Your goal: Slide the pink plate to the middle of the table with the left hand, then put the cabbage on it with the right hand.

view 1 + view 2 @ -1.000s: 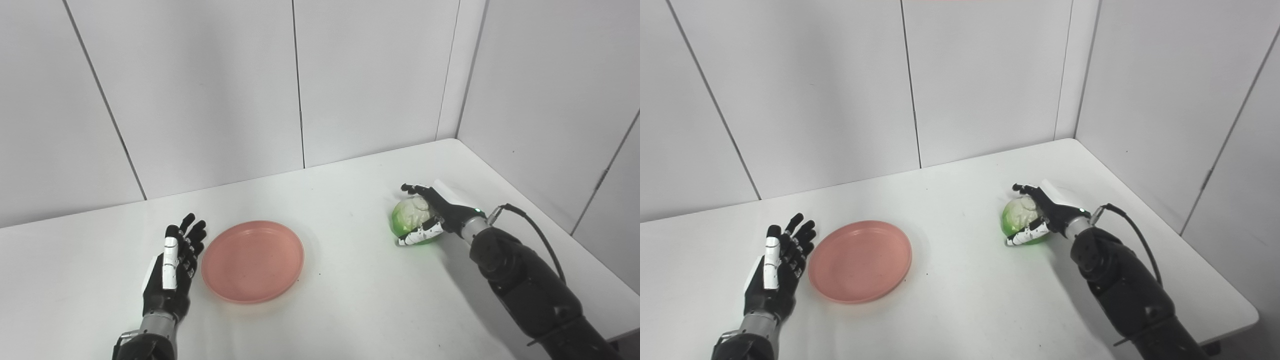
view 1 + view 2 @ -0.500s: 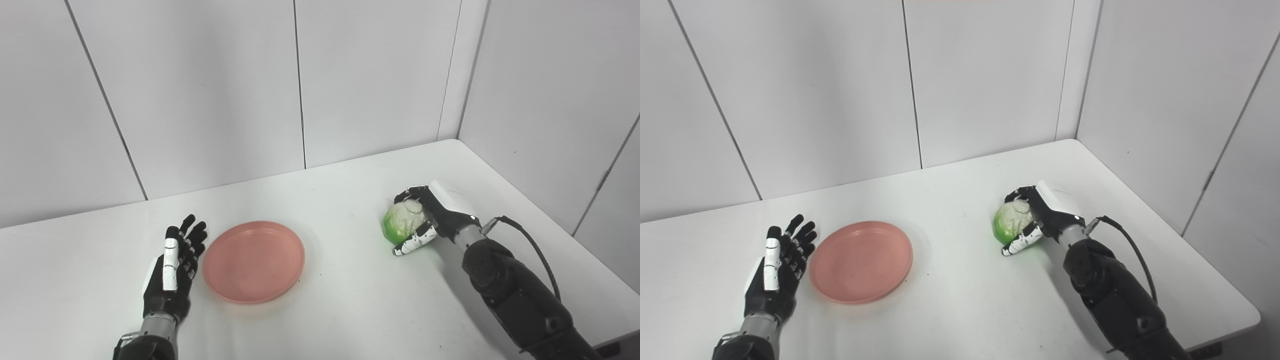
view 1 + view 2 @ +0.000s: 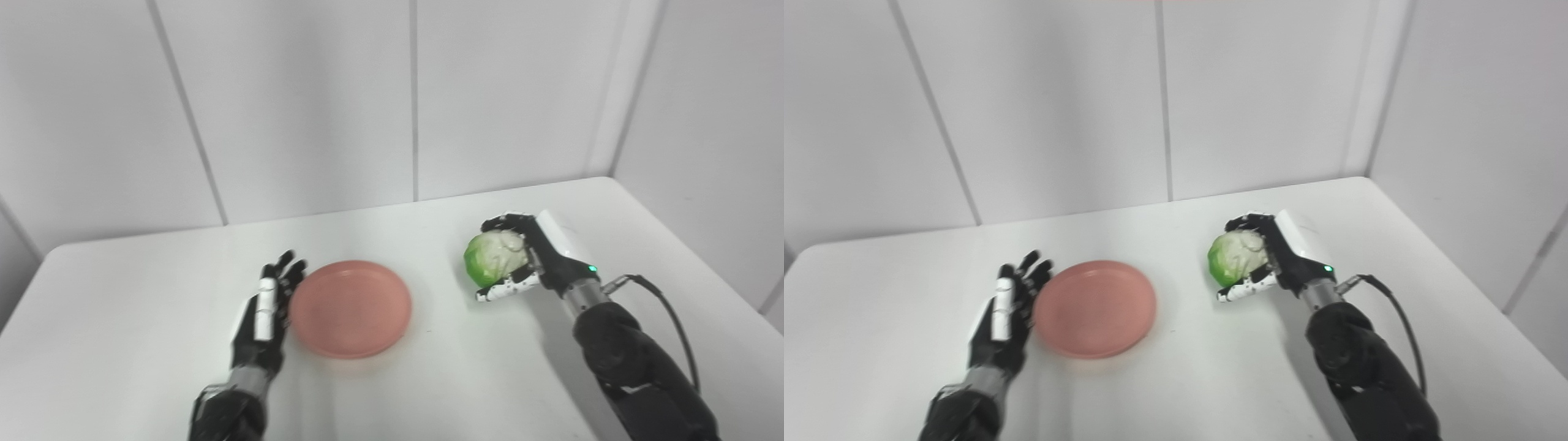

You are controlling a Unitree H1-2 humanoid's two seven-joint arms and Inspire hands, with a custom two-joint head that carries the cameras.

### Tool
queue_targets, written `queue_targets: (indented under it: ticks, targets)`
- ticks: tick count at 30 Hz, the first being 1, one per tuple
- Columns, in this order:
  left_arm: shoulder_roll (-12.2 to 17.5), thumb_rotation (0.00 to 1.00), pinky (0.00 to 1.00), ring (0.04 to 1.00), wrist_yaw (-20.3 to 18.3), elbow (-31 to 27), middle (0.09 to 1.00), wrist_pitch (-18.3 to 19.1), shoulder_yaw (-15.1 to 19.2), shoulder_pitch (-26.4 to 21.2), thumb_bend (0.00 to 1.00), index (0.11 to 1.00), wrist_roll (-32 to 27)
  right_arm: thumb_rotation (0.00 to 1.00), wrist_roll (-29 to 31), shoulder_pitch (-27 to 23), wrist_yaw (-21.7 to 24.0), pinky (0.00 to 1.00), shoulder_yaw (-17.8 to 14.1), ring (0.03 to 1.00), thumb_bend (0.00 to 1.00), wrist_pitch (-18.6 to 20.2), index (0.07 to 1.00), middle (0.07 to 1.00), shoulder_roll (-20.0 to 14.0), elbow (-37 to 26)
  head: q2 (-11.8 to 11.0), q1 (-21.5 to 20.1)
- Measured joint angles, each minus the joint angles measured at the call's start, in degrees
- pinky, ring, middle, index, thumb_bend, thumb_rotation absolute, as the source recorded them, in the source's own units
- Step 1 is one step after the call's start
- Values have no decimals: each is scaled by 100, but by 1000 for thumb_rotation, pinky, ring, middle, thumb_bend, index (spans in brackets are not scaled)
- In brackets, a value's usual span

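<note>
From the left eye view, the pink plate [image 3: 350, 308] lies flat on the white table [image 3: 122, 306], a little left of the table's middle, and nothing rests on it. The left hand [image 3: 263, 318] stands on edge just beside the plate's left rim, fingers [image 3: 283, 269] stretched out and apart, holding nothing; whether it actually touches the rim cannot be told. Well to the right, the right hand [image 3: 533, 260] is wrapped around the cabbage [image 3: 493, 258] (pale on top, green on its left side), fingers curled over the top and the thumb under it, with the cabbage seemingly raised a little off the table. In the right eye view the same layout shows: the plate [image 3: 1094, 308] is beside the spread left hand [image 3: 1004, 318], and the cabbage [image 3: 1234, 258] sits clasped in the right hand [image 3: 1280, 260], well apart from the plate.
</note>
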Motion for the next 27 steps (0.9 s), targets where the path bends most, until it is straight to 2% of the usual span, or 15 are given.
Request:
queue_targets:
  ticks: [2,6,9,21,27]
  targets:
    - [-58,1000,992,958,61,7,932,-50,-33,1,752,934,40,0,27,-147,14,419,169,441,520,-51,503,499,208,122,18,57]
    - [-209,1000,1000,975,139,15,949,-92,-98,0,756,945,182,0,65,-313,57,441,527,450,519,-465,485,509,655,479,1,425]
    - [-242,1000,1000,979,190,35,950,-130,-92,-3,754,948,225,0,65,-441,66,426,658,442,519,-651,499,500,887,854,-17,548]
    - [-236,1000,1000,979,318,37,949,-163,-67,-4,780,951,245,0,-118,-842,-24,394,962,431,519,-927,505,500,1224,1894,-8,611]
    - [-236,1000,1000,986,370,42,966,-186,-80,-5,770,963,265,0,-381,-970,-117,377,1181,417,516,-1125,519,499,1282,2234,-8,461]
